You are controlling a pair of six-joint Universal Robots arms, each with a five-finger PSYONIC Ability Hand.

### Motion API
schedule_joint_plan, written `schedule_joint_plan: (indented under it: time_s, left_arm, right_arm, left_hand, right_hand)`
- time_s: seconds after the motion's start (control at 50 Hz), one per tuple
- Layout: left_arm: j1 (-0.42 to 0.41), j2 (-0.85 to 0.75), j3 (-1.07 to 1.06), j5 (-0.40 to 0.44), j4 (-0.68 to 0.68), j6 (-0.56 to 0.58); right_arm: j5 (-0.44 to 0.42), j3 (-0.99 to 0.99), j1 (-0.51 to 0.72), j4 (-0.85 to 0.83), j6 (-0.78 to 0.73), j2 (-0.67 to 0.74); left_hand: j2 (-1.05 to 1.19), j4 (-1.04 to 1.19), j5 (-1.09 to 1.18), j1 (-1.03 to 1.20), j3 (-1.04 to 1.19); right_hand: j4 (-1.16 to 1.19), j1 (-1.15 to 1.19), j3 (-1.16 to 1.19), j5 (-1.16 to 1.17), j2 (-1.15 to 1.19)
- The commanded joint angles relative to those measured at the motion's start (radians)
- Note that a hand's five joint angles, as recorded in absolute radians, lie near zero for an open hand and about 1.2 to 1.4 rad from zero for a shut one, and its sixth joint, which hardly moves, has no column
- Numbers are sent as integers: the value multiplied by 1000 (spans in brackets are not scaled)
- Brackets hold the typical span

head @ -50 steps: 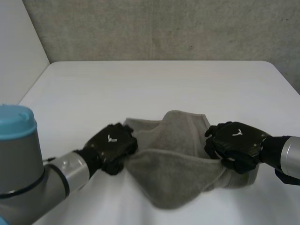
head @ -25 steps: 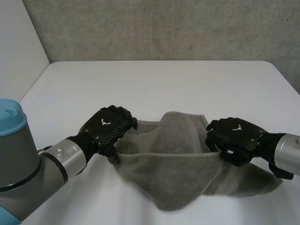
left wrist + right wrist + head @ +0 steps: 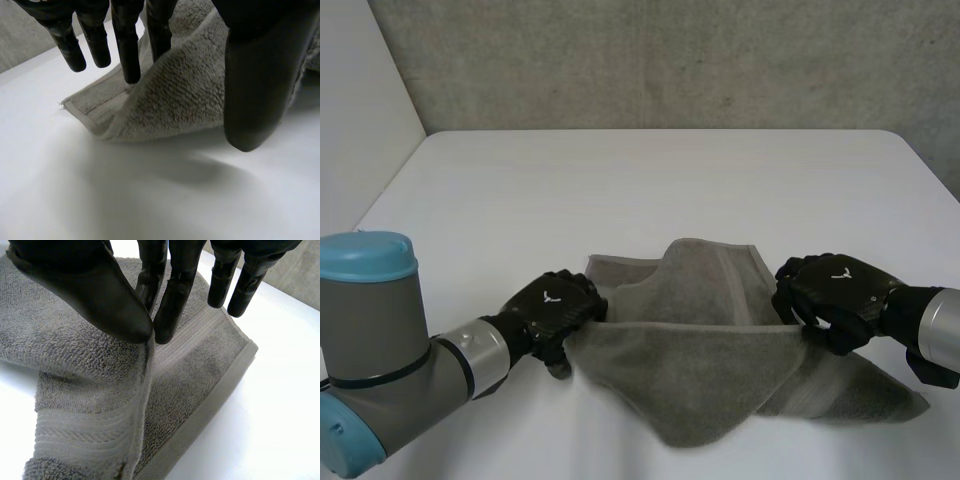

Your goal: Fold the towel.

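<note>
Towel (image 3: 705,350) sits near-centre on the table (image 3: 650,180), partly raised. One edge is strung btw both hands, the mid-section sags in a pouch toward the near side, and the rest lies rumpled behind.

Left hand (image 3: 555,308): at the towel's left end. Fingers (image 3: 127,50) near-straight, cloth caught btw them and the thumb; hold looks shallow.

Right hand (image 3: 835,295): at the right end. Thumb tip and fingertips (image 3: 167,327) closed on the hem, a thin pinch only.

Risks, as judged:
1. Hem slips out of a pinch if the hands pull apart harder. Left one is open round the cloth, so it's the likelier to go.
2. Sagging middle lands first, so the cloth bunches and the edges won't line up.
3. Lower layer is already uneven (near-right corner lies askew). Laying the held edge over it w/o smoothing gives a lumpy, skewed fold.
</note>
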Motion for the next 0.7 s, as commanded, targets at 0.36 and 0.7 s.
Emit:
schedule_joint_plan:
  time_s: [0.36,0.7]
  left_arm:
    - [34,134,88,34,3,-87]
    - [35,-40,711,-176,161,-95]
  right_arm:
    - [-6,-153,1,179,-19,-48]
    - [578,-907,285,-397,287,148]
  left_hand:
    - [863,-54,860,863,-48]
    - [863,-54,860,863,-48]
  right_hand:
    - [-76,78,-46,60,103]
    - [-76,78,-46,60,103]
